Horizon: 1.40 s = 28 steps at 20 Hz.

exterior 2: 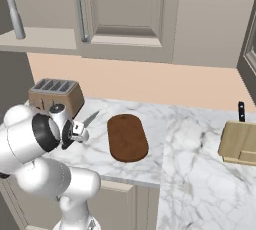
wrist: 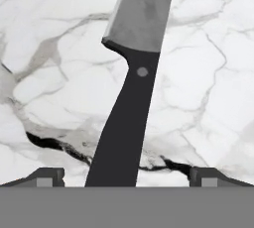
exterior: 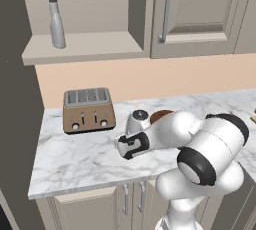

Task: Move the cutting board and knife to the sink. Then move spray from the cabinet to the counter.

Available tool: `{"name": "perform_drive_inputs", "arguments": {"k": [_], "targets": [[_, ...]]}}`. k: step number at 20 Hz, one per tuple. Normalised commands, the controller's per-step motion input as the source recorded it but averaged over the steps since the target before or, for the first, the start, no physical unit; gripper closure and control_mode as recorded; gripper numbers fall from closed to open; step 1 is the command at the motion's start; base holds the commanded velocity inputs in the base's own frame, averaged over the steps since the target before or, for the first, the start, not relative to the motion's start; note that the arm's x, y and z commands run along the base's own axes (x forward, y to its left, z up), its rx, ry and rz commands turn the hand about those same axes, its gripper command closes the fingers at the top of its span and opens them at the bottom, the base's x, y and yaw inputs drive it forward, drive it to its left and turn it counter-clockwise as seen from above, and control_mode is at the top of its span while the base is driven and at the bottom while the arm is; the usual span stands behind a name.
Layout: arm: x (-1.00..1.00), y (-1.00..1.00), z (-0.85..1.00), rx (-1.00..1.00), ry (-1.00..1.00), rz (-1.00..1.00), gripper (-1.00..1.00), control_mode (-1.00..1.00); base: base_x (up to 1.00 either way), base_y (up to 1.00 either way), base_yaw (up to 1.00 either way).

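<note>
Just then we held our gripper (wrist: 127, 177) wide open above the knife (wrist: 130, 93), its handle between the fingertips (wrist: 47, 177), lying on the counter (wrist: 208, 73) beside the cutting board (exterior 2: 127, 137).

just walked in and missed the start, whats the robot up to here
The arm is going for the knife, which lies flat on the marble counter. Its pincer is open, a fingertip on either side of the black handle, not yet gripping. The cutting board lies on the counter beside it, untouched, and the spray stands on the open cabinet shelf.
</note>
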Motion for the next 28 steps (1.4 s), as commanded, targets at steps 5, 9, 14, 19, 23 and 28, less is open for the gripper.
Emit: {"name": "perform_drive_inputs", "arguments": {"k": [5, 9, 14, 19, 23, 28], "targets": [[0.27, 0.09, -0.20, 0.02, 0.03, 0.00, -1.00, -1.00, 0.00, 0.00, 0.00], [0.23, 0.16, -0.23, 0.02, 0.04, 0.00, 1.00, -1.00, 0.00, 0.00, 0.00], [0.02, 0.13, -0.27, 0.03, 0.01, 0.00, 1.00, -1.00, 0.00, 0.00, 0.00], [0.00, 0.41, -0.44, 0.00, 0.00, 0.00, 1.00, -1.00, 0.00, 0.00, 0.00], [0.00, 0.56, -0.47, 0.00, 0.04, 0.00, 1.00, -1.00, 0.00, 0.00, 0.00], [-0.03, 0.46, -0.42, 0.09, 0.21, 0.02, 1.00, -1.00, 0.00, 0.00, 0.00]]}}
